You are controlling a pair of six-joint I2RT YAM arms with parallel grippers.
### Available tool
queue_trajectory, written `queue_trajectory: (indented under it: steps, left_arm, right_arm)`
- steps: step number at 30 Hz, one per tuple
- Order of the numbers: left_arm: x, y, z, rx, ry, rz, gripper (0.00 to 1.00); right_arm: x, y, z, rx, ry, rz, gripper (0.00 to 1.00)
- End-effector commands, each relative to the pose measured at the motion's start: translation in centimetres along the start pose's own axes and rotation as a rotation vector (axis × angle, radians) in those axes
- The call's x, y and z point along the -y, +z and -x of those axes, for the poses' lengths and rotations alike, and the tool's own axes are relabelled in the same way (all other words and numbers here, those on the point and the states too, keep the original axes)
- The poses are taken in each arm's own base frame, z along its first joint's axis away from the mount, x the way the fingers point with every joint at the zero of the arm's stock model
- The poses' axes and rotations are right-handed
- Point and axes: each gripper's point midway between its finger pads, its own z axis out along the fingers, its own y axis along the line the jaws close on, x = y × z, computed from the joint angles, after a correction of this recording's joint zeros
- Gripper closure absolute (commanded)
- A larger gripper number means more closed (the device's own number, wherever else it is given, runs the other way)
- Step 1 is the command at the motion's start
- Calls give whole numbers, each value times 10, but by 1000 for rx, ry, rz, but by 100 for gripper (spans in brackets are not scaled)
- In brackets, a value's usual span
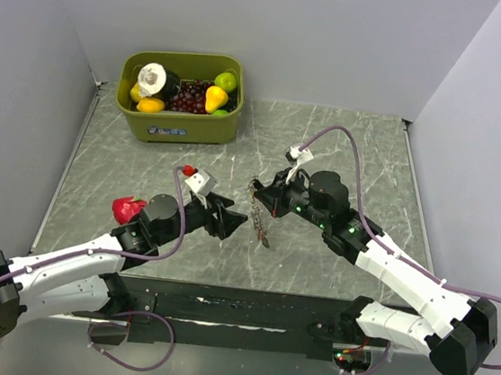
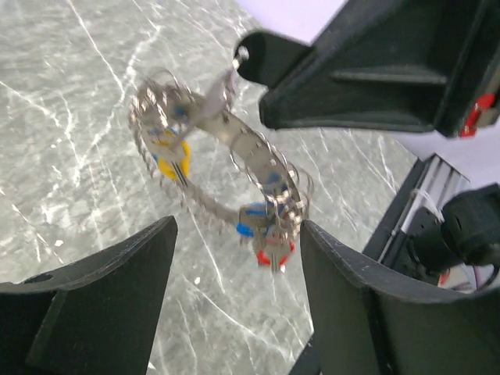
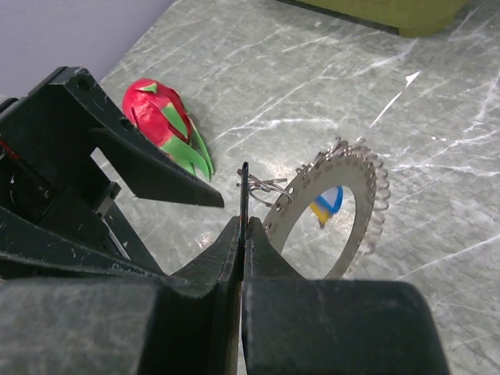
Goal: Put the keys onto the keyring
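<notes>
Right gripper (image 1: 261, 199): pressed together, pinching one end of the keyring; in its wrist view a thin dark metal piece stands up from between the closed fingers.
Left gripper (image 1: 236, 220): spread; in its wrist view the two black fingers (image 2: 117, 273) stand at lower left and lower right with the ring in the gap. Whether the right-hand finger touches the ring, I cannot tell.
Keyring (image 2: 248, 148): centre of the overhead view, hanging off the table from the right gripper's tip, just beside the left gripper's tips; a curved grey metal band edged with fine wire loops.
Keys (image 2: 170, 160): hanging on the ring; a yellow head at the upper left of the left wrist view, a blue head (image 2: 251, 219) and a red one (image 2: 273, 256) lower, near the middle.
Table (image 1: 345, 153): grey marble pattern with white veins.
Green bin (image 1: 178, 125): upper left of the overhead view, holding dark grapes (image 1: 188, 97), a yellow pear (image 1: 215, 99), a green apple (image 1: 226, 81) and other items.
Writing: a small white and blue sticker (image 1: 171, 130) on the bin's near wall, too small to read; nothing else legible.
Dragon fruit (image 3: 160, 117): red with green scales, on the table at the upper left of the right wrist view, behind the left gripper.
</notes>
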Motion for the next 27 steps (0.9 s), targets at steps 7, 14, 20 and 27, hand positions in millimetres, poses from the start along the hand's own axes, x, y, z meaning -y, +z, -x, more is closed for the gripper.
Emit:
queue_trajectory:
  steps: [7, 14, 20, 27]
  left_arm:
    - [11, 17, 26, 112, 3, -47, 23]
    - [8, 18, 31, 160, -14, -41, 26]
    - [7, 9, 40, 267, 23, -58, 27]
    - [10, 7, 42, 275, 78, -86, 23]
  right_arm:
    - [-22, -8, 49, 134, -34, 23, 100]
    - [-27, -10, 49, 133, -44, 40, 100]
    - [-30, -11, 47, 124, -52, 50, 100]
    - [-31, -14, 49, 135, -52, 50, 100]
